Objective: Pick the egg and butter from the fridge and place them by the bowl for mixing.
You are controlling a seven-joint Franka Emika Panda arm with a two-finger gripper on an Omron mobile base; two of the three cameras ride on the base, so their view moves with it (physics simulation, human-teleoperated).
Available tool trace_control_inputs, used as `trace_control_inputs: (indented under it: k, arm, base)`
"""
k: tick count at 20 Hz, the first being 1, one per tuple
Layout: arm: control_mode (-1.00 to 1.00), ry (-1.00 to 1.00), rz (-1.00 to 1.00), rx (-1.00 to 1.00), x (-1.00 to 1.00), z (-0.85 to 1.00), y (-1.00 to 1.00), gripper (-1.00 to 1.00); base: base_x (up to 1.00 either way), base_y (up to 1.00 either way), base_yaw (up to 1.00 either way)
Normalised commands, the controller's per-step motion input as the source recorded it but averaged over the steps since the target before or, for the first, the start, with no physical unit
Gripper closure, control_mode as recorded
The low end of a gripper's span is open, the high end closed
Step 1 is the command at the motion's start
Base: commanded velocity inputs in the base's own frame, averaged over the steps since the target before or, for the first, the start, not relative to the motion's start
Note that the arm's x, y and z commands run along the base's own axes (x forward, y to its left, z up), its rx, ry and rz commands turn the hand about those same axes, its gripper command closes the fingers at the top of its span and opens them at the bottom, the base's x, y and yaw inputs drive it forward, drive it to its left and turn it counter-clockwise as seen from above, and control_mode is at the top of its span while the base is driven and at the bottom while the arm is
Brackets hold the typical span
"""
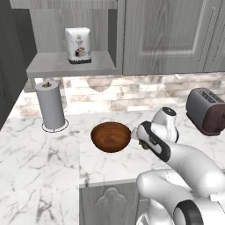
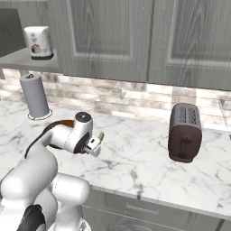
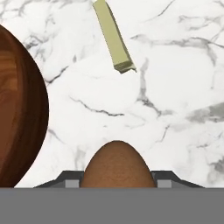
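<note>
Already beside the bowl (image 3: 19, 109) at the frame's left, the end effector (image 3: 117, 183) grips the egg (image 3: 117, 165) at bottom centre above the marble surface (image 3: 175, 109), apparently to set it in the bowl, with the butter (image 3: 113, 37) lying at upper centre.

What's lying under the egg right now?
The egg sits between the fingers above bare marble counter, with the butter lying farther on and the bowl beside. The spot directly beneath the egg is bare.
</note>
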Motion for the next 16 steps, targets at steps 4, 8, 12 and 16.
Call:
trace_control_inputs:
  k: [4, 8, 12, 16]
  arm:
    - [-1.00, 0.00, 0.00, 0.02, 0.02, -0.35, 0.06, 1.00]
    - [-1.00, 0.00, 0.00, 0.02, 0.01, -0.35, 0.07, 1.00]
    - [-1.00, 0.00, 0.00, 0.02, 0.01, -0.33, 0.08, 1.00]
    - [-1.00, 0.00, 0.00, 0.02, 0.01, -0.31, 0.08, 1.00]
  base:
    - [0.00, 0.00, 0.00]
    - [0.00, 0.00, 0.00]
    - [0.00, 0.00, 0.00]
    - [0.00, 0.00, 0.00]
